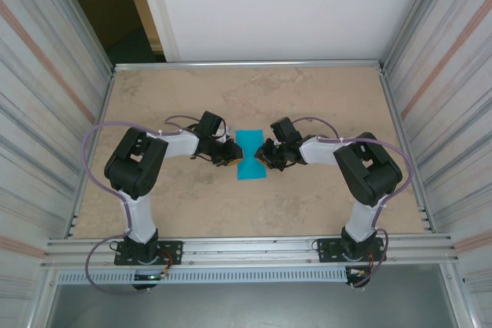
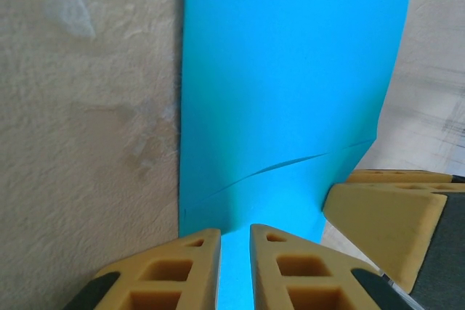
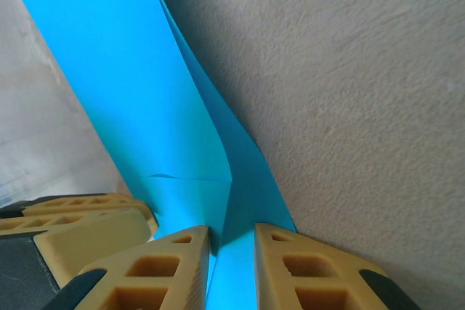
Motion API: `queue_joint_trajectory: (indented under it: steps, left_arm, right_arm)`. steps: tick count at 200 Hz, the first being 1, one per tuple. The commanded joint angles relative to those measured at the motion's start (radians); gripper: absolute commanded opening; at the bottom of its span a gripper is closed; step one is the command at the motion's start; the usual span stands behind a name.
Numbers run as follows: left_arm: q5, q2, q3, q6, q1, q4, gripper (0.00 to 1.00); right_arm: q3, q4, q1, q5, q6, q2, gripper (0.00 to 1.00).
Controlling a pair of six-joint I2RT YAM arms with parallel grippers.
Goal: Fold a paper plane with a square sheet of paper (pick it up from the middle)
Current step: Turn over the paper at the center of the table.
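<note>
The left gripper (image 1: 230, 159) and right gripper (image 1: 266, 156) are part open at opposite side edges of the sheet (image 1: 250, 144), paper not yet clamped by either set of jaws; the sheet is plain turquoise, narrow at its middle, faintly creased there; it lies mid-counter (image 1: 323, 97), its far end flat.

left gripper (image 2: 234, 236), right gripper (image 3: 231, 234): jaws near-closed

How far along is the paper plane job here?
Barely begun. Done: nothing plane-like; the blue sheet shows no nose or wings. In hand: the left end effector is part open at its narrowed middle; the right end effector straddles a raised crease there, not yet gripping. Left: lifting it and the plane folds.
</note>
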State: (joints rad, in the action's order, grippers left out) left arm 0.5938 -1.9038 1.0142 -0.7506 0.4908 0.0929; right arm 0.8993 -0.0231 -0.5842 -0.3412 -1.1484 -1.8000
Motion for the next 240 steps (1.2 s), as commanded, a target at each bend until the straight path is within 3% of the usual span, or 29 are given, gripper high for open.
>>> queue_joint_trajectory:
  steps: [1,163,240]
  left_arm:
    - [-0.025,0.000,-0.031,-0.010,-0.005,0.035,0.20]
    - [-0.033,0.011,-0.036,-0.013,-0.009,0.039,0.20]
    - [-0.016,0.055,-0.017,-0.026,-0.014,0.044,0.21]
  right_arm:
    - [0.019,-0.011,-0.011,-0.010,-0.010,-0.024,0.23]
    - [-0.063,-0.188,-0.017,-0.041,-0.060,-0.002,0.22]
    - [-0.069,-0.247,-0.034,-0.038,-0.033,-0.021,0.12]
